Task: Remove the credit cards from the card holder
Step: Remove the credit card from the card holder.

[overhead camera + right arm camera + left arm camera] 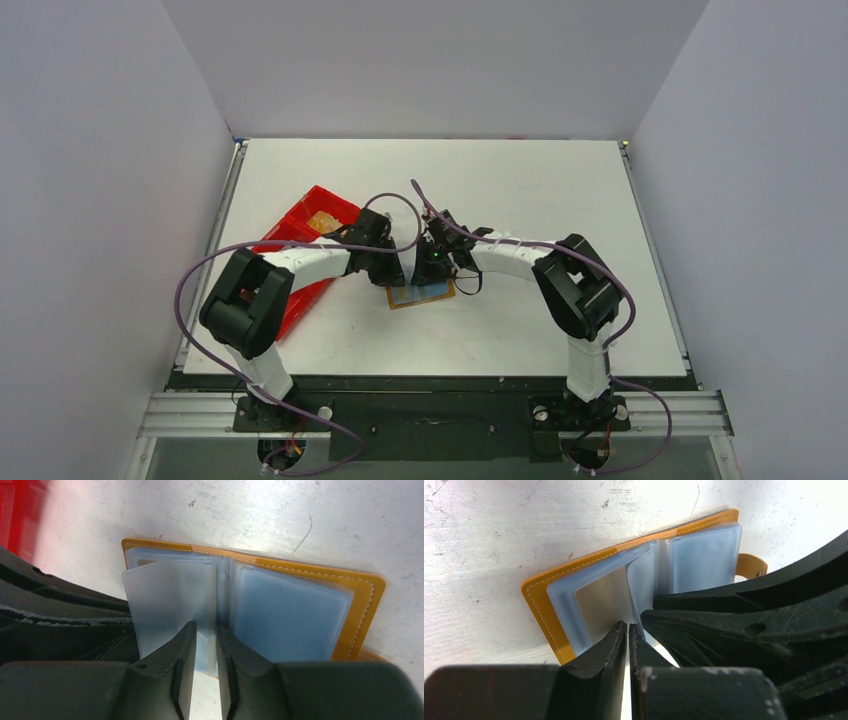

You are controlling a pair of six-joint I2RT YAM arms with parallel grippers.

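Where the top view looks down, you see the card holder [422, 295] lying open on the worktop [540, 190] between both arms, red tray [318, 198] to its left.
Left wrist: left fingers [609, 647] nearly closed at the edge of a clear sleeve [641, 582]; grip unclear.
Right wrist: right fingers [182, 652] narrowly apart over the spine; credit cards [290, 617] sit sleeved.
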